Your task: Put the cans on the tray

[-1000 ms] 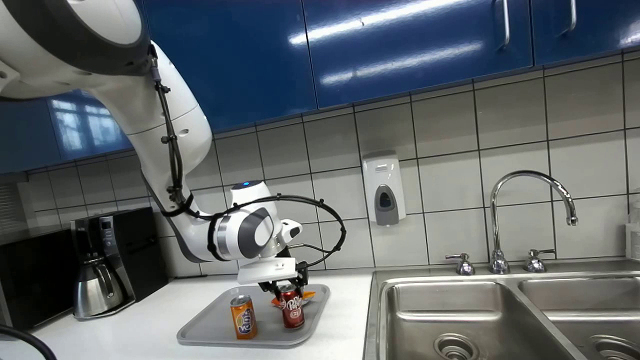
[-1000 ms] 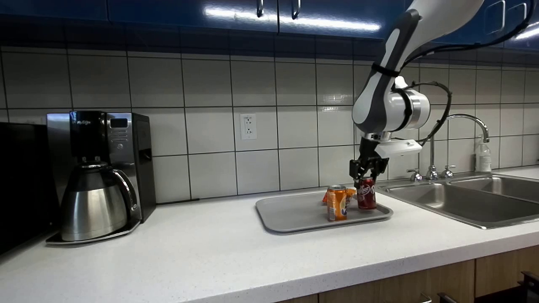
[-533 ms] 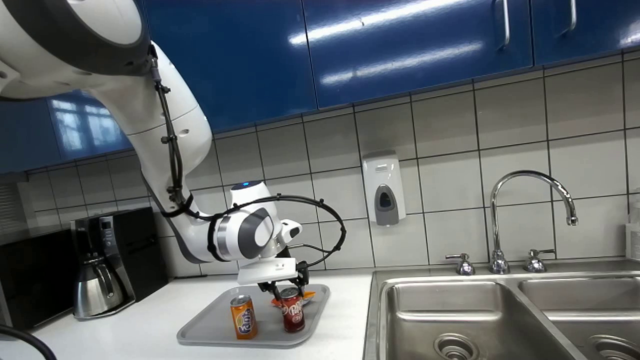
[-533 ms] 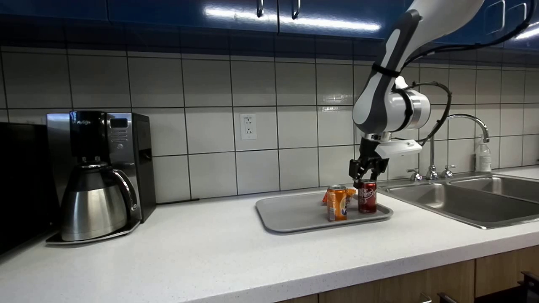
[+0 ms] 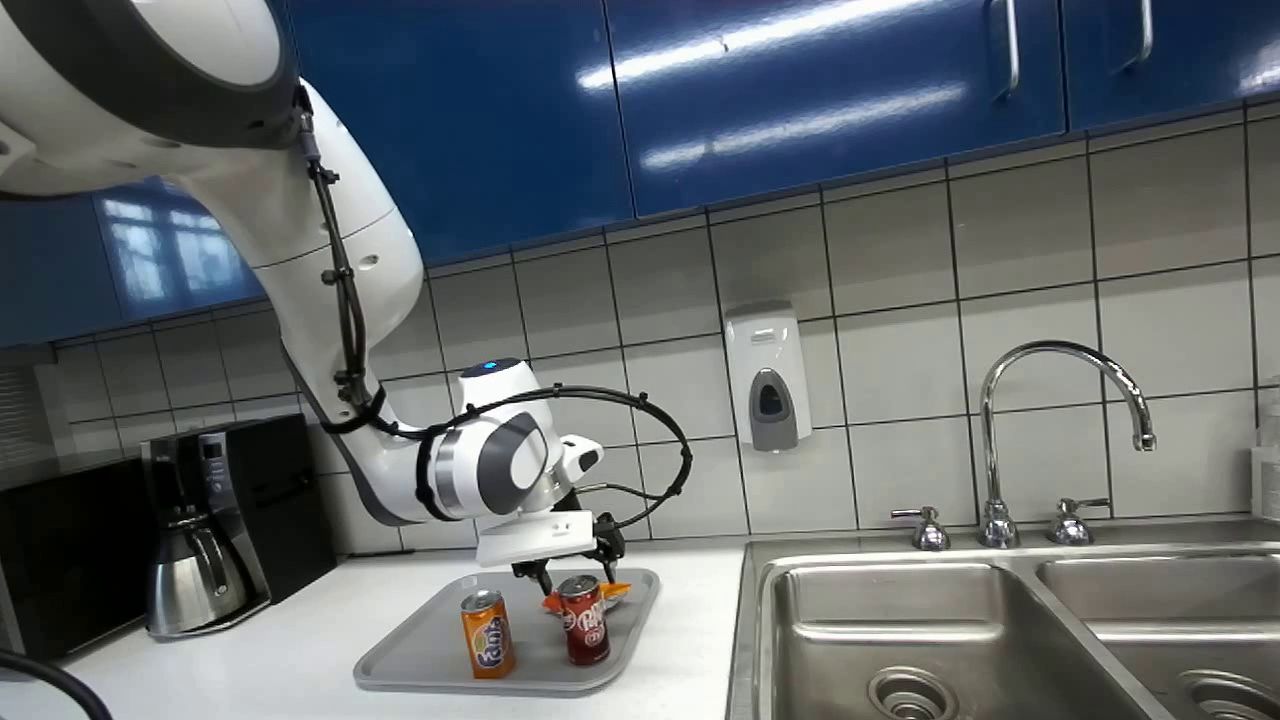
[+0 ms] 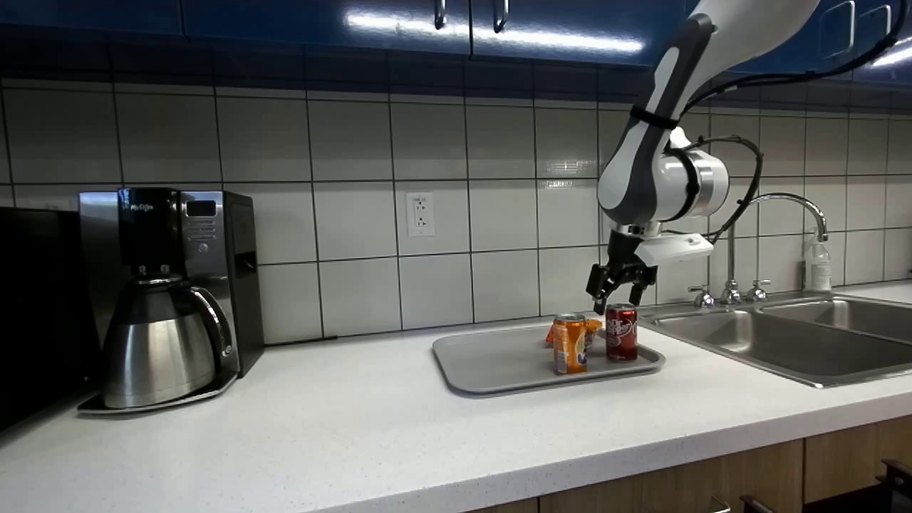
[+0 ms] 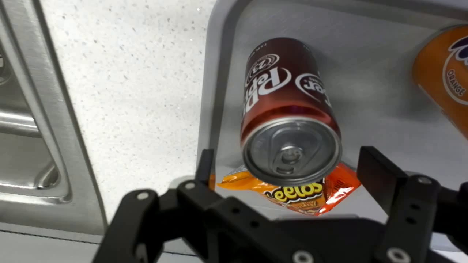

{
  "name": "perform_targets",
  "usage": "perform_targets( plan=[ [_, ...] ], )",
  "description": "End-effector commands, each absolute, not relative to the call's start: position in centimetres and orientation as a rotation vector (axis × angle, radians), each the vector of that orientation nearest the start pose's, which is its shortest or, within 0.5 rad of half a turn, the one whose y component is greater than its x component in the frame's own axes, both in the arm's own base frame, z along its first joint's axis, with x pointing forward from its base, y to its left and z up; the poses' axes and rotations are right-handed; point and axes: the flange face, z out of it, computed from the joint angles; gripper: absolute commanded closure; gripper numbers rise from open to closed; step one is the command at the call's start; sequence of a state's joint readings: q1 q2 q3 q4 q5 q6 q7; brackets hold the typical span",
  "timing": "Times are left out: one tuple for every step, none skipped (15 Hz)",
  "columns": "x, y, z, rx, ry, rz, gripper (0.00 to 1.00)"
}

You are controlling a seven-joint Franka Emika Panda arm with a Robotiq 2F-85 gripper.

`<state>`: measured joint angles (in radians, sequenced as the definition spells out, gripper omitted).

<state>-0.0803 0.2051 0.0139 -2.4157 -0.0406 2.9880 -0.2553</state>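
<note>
The dark red can [image 5: 585, 628] stands upright on the grey tray [image 5: 425, 650], close to the end nearest the sink. Also upright on the tray is the orange can [image 6: 570, 348], a short way off from it. My gripper [image 7: 288, 160] is open, its fingers [image 7: 380, 173] spread on either side of the red can's lid with a gap at each side. In both exterior views the fingertips hang at about the height of that can's top, and nothing is held. Only part of the orange can shows at the right edge of the wrist view.
An orange snack packet [image 7: 303, 195] lies on the tray behind the red can. The steel sink [image 5: 900, 640] and its faucet [image 5: 1060, 350] are beside the tray. A coffee maker [image 6: 171, 285] stands farther along the white counter [image 6: 320, 427], against the tiled wall.
The red can has come down slightly onto the tray and been let go. My gripper's fingers have spread apart from it, while the arm has barely moved. The orange can stays where it was.
</note>
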Motion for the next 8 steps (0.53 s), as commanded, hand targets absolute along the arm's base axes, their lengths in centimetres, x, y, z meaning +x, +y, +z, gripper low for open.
perform_targets(
  plan=[
    [52.8,-3.2,29.3,-3.127,-0.365,-0.642,0.00],
    [52.8,-3.2,30.0,-3.122,-0.361,-0.658,0.00],
    [52.7,-3.2,30.7,-3.119,-0.357,-0.674,0.00],
    [52.6,-3.1,31.3,-3.117,-0.351,-0.686,0.00],
    [52.3,-3.2,32.2,-3.117,-0.346,-0.698,0.00],
    [52.2,-3.2,32.9,-3.114,-0.344,-0.706,0.00],
    [52.0,-3.4,33.6,-3.118,-0.339,-0.711,0.00],
    [51.8,-3.5,34.2,-3.118,-0.338,-0.705,0.00]
  ],
)
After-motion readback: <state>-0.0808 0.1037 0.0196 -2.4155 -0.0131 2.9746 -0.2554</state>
